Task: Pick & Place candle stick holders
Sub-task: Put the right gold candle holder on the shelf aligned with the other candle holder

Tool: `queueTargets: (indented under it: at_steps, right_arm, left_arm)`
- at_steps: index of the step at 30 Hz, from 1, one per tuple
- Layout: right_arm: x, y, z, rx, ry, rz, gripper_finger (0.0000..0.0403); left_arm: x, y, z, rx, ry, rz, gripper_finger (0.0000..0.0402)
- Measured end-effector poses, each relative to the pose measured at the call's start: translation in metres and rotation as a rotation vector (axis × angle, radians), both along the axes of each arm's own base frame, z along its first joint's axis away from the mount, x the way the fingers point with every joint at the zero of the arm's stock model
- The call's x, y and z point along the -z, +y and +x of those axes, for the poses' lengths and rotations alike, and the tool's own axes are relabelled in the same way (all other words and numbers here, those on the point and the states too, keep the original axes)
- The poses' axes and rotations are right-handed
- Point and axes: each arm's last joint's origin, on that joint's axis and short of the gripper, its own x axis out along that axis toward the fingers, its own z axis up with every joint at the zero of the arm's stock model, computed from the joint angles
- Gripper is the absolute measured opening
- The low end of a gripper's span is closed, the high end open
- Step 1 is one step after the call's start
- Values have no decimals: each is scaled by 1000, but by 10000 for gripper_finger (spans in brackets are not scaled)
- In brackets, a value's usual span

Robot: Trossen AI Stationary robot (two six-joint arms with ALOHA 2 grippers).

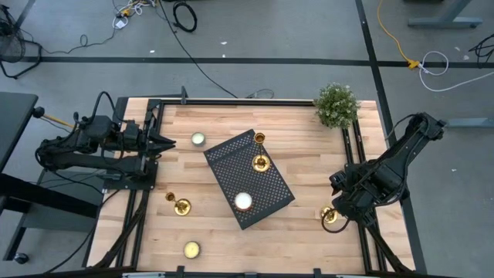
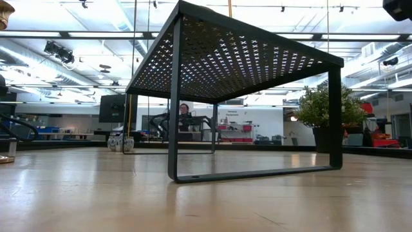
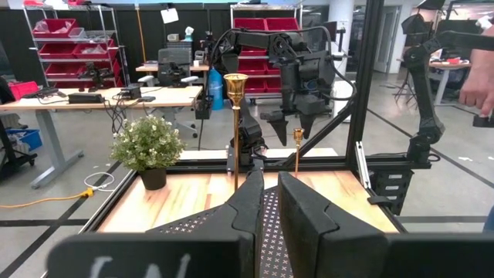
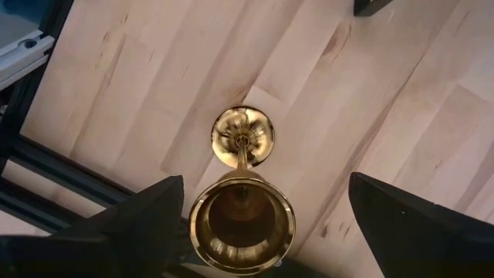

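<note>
rack (image 1: 231, 166) mid-table, holder (image 1: 260, 163) and tealight (image 1: 243, 202) on it | plant (image 1: 336, 106) far right corner

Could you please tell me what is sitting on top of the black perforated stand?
On the stand the high view shows a brass candle stick holder towards its far end and a white tealight near its front end. Whatever lies beneath the stand is mostly covered from above.
</note>
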Motion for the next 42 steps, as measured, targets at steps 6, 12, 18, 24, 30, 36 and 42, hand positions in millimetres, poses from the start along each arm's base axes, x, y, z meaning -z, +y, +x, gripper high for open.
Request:
queueTargets:
  at_steps: [6,12,18,24,30,36,42]
  right_arm:
    - [0,0,0,-1,1,1,351]
    - [0,0,0,-1,1,1,312]
    - [0,0,0,0,1,1,277]
    - [0,0,0,-5,14,15,253]
    - [0,1,-1,-8,24,25,234]
    - [0,1,-1,-8,24,25,212]
    - [0,1,-1,-8,24,25,189]
  left_arm:
    - [0,0,0,0,0,0,46]
    - [0,0,0,0,0,0,46]
    - [0,0,0,0,0,0,46]
    - [0,0,0,0,0,0,46]
    - [0,0,0,0,0,0,46]
    - [0,0,0,0,0,0,46]
    - [0,0,0,0,0,0,46]
